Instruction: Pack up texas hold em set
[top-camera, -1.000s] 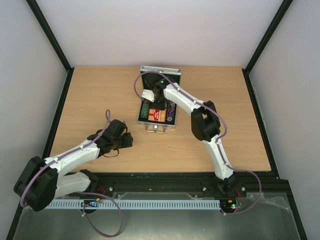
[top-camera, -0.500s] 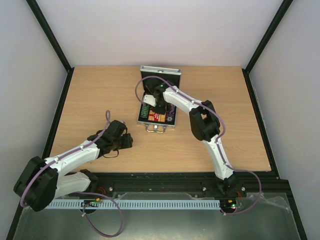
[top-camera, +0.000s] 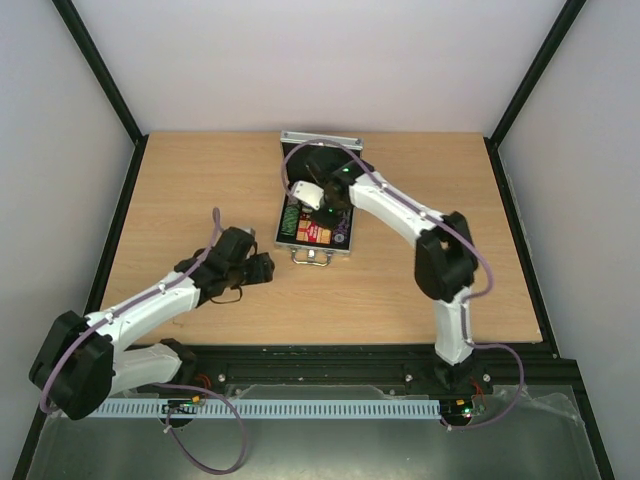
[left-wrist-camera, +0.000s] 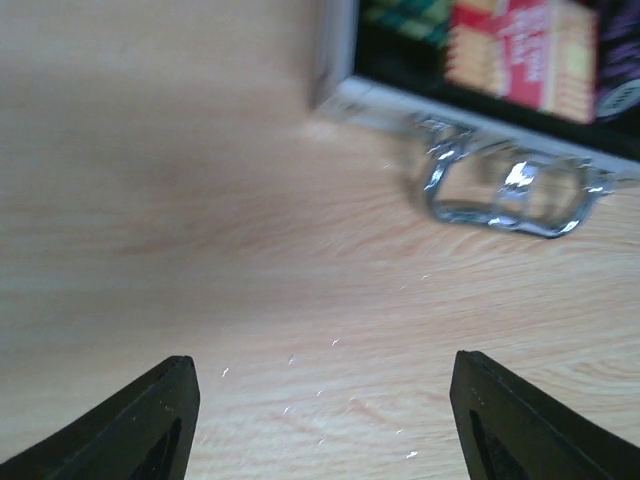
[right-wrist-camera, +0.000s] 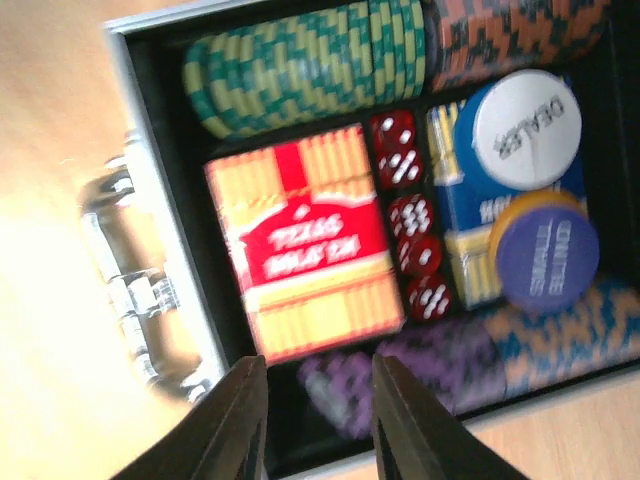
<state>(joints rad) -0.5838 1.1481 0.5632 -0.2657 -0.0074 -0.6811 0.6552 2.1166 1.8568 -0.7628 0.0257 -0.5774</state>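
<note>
1. In the top view the right gripper (top-camera: 308, 194) hangs over the open silver case (top-camera: 330, 249). It masks much of the interior, and the contents there are too small to sort.
2. The left wrist view is blurred. It shows only the case's near corner, the metal handle (left-wrist-camera: 510, 185) lying on the table (left-wrist-camera: 200, 250), and cut-off parts of the red card deck (left-wrist-camera: 520, 55) and the green and purple chips beside it.
3. The right wrist view crops two edges of the case.
4. The case sits mid-table towards the back. Its lid (top-camera: 320, 140) stands upright at the rear and the handle faces the arms.
5. Contents, from the right wrist view:
   - a row of green chips (right-wrist-camera: 310, 65), with a row of orange chips (right-wrist-camera: 510, 35) beside it, partly cut off;
   - the red deck in its own compartment;
   - a column of red dice (right-wrist-camera: 410, 230) just beside the deck;
   - a white dealer disc (right-wrist-camera: 525, 115) and a purple disc (right-wrist-camera: 545, 250) resting on a blue box (right-wrist-camera: 470, 190);
   - blurred purple chips (right-wrist-camera: 420, 375) and orange-and-blue chips (right-wrist-camera: 570, 340).
6. The right gripper's fingers are slightly parted and grasp nothing.
7. The left gripper (left-wrist-camera: 322, 365) is spread wide and empty, over bare table near the handle.
</note>
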